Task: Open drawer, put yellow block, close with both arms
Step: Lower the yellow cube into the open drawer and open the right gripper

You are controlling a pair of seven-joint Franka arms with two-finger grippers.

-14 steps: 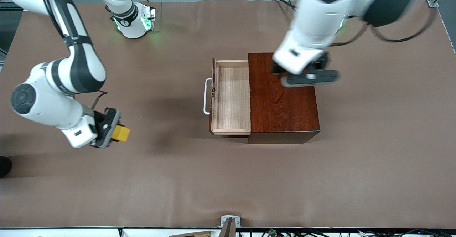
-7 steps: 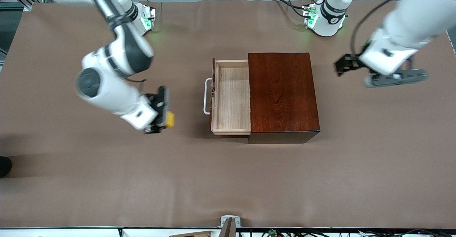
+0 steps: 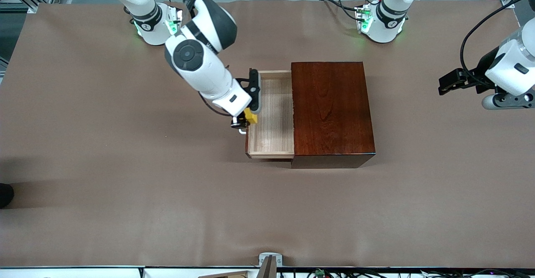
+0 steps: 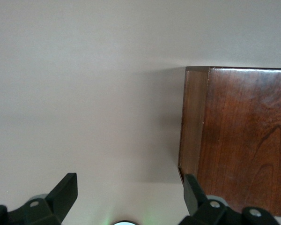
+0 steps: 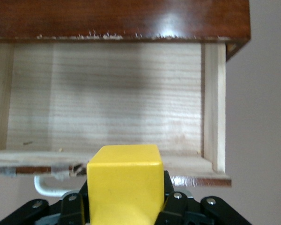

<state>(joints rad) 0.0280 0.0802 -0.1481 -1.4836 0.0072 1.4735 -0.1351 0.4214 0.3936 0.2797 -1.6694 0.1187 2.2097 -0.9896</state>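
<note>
The drawer point(image 3: 271, 115) stands pulled out of the dark wooden box point(image 3: 332, 113) toward the right arm's end of the desk point(image 3: 125, 194). Its light-wood floor is bare and open from above, and its long axis runs from the box's edge nearest the arms' bases toward the front camera. The white handle point(image 5: 49, 186) sits on the drawer's outer front, mostly hidden in the front view by the right hand.

The right hand point(image 3: 246, 120) hangs over the drawer's front lip, just above the handle, clenched on the yellow block point(image 3: 250, 117). In the right wrist view the block point(image 5: 125, 183) sits square between the fingers point(image 5: 72, 208), one flat face toward the drawer's inside.

The left hand point(image 3: 508, 101) is over bare desk, well apart from the box toward the left arm's end. Its fingers point(image 4: 61, 197) are spread wide with nothing between them. Brown desk lies open all around the box.
</note>
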